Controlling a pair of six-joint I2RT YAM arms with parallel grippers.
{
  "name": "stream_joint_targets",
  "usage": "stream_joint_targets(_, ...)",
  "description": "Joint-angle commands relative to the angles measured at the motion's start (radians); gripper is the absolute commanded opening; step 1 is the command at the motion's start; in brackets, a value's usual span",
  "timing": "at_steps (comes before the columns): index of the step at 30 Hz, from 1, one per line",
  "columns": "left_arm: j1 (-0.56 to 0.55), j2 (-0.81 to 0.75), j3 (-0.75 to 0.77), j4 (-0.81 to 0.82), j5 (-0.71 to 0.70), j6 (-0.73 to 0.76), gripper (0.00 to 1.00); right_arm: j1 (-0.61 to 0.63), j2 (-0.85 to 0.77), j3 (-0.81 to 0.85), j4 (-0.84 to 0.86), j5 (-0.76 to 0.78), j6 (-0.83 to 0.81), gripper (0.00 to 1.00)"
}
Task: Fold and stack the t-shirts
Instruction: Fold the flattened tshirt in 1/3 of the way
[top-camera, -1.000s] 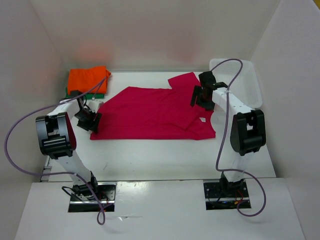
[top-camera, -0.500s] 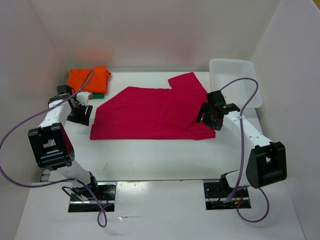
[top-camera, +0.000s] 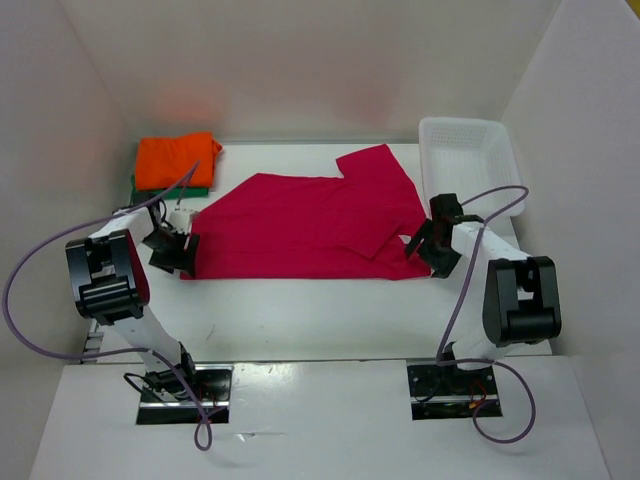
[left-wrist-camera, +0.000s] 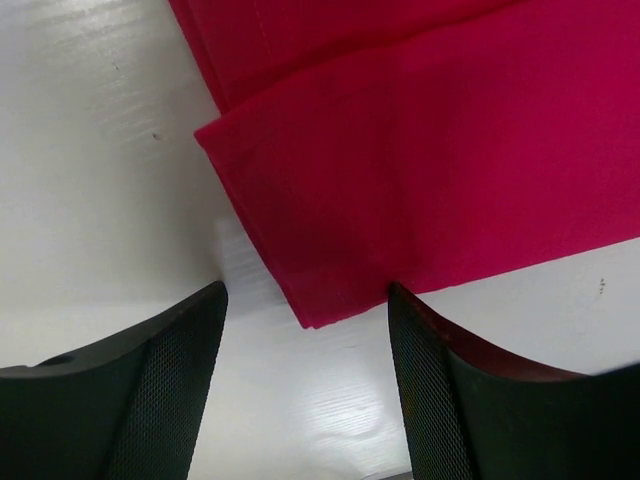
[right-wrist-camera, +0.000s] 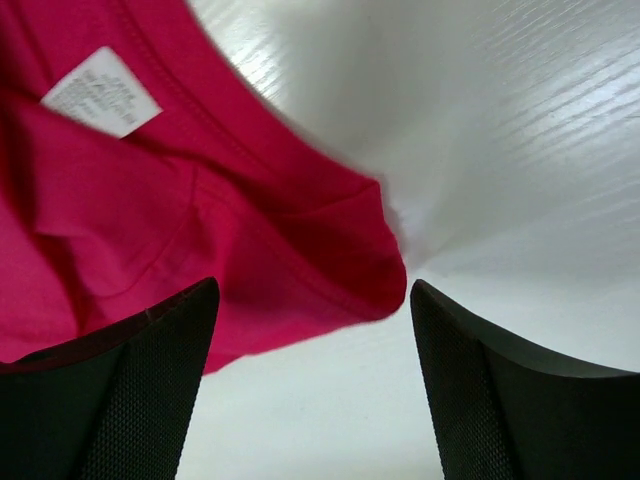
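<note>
Left end effector (left-wrist-camera: 305, 305) and right end effector (right-wrist-camera: 312, 300) stand wide open over the near corners of the magenta-red t-shirt (top-camera: 300, 225), judged light, limp cloth best pinched at those corners.

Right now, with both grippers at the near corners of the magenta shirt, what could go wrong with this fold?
The left gripper, open, straddles only the very corner tip of the magenta-red shirt; a shallow pinch might slip off. At the right gripper, also open, the cloth is bunched and layered, so it may catch one layer and fold unevenly. The orange shirt lies just beyond the left arm and could get nudged.
</note>
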Motion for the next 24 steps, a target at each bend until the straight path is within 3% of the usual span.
stream_joint_targets(1,-0.012,0.038,0.008,0.029,0.075,-0.045,0.73,-0.016,0.041,-0.028,0.1,-0.042,0.026,0.81)
stream_joint_targets(3,-0.021,0.05,0.008,0.029,0.084,-0.045,0.73,-0.016,0.059,-0.054,0.112,-0.053,0.026,0.71)
stream_joint_targets(5,-0.044,0.059,-0.003,0.048,0.093,-0.054,0.62,-0.016,0.059,-0.067,0.122,-0.065,0.026,0.55)
stream_joint_targets(6,-0.059,0.068,-0.003,0.049,0.093,-0.054,0.54,-0.016,0.059,-0.077,0.122,-0.091,0.026,0.36)
stream_joint_targets(7,-0.069,0.079,-0.012,0.049,0.093,-0.054,0.47,-0.016,0.059,-0.078,0.122,-0.091,0.026,0.28)
stream_joint_targets(8,-0.069,0.079,-0.012,0.049,0.093,-0.054,0.3,-0.016,0.059,-0.078,0.122,-0.102,0.026,0.21)
stream_joint_targets(11,-0.069,0.091,-0.003,0.049,0.093,-0.043,0.02,-0.016,0.03,-0.087,0.109,-0.102,0.026,0.01)
stream_joint_targets(15,-0.06,0.006,-0.025,0.013,0.075,0.004,0.0,-0.016,-0.065,-0.087,0.038,-0.137,0.046,0.0)
stream_joint_targets(24,-0.029,-0.271,-0.12,-0.131,-0.193,0.129,0.0,0.245,-0.298,-0.013,-0.301,-0.071,0.17,0.0)
